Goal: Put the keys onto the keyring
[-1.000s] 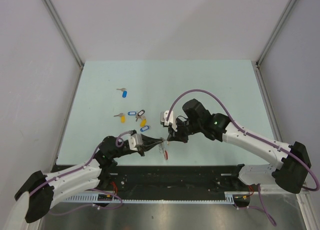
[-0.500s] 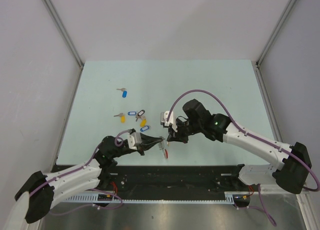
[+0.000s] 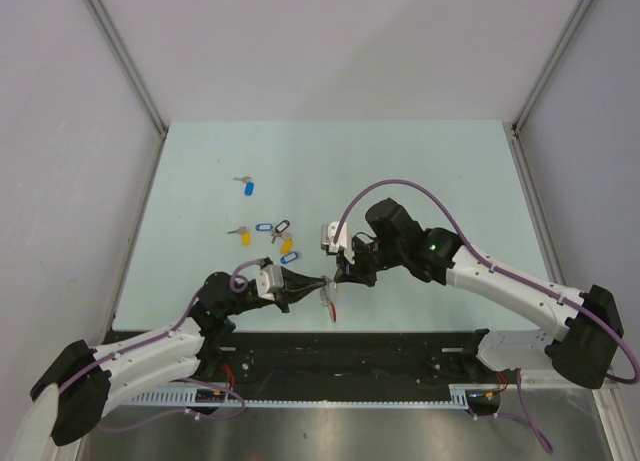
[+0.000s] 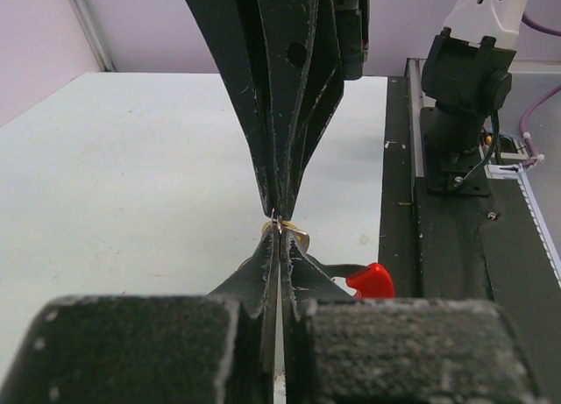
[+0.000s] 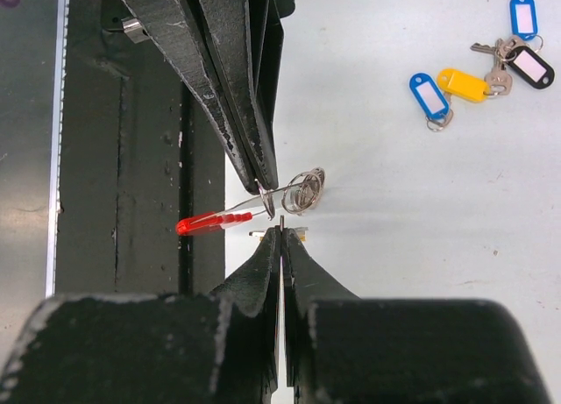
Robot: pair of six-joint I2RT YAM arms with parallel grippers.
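The keyring hangs above the table's near edge, its red piece (image 5: 210, 222) and coiled metal ring (image 5: 307, 189) showing in the right wrist view. My left gripper (image 3: 318, 283) is shut on the keyring's thin wire loop, its fingers (image 5: 254, 150) reaching in from the side. Tip to tip with it, my right gripper (image 5: 281, 231) is shut on a thin metal sliver of a key with a yellowish tag (image 5: 296, 235). The red piece (image 4: 372, 279) also shows beside my left gripper (image 4: 279, 235). Several loose keys lie on the table: blue (image 3: 249, 188), yellow (image 3: 245, 236), dark (image 3: 282, 226).
A cluster of tagged keys (image 5: 462, 84) lies to the far left of the grippers. The black base rail (image 3: 400, 356) runs along the near table edge directly below the grippers. Grey walls (image 3: 90, 181) close in the pale table (image 3: 420, 171) on three sides.
The left wrist has stayed still. Both grippers stay shut, tip to tip, with the keyring between them.
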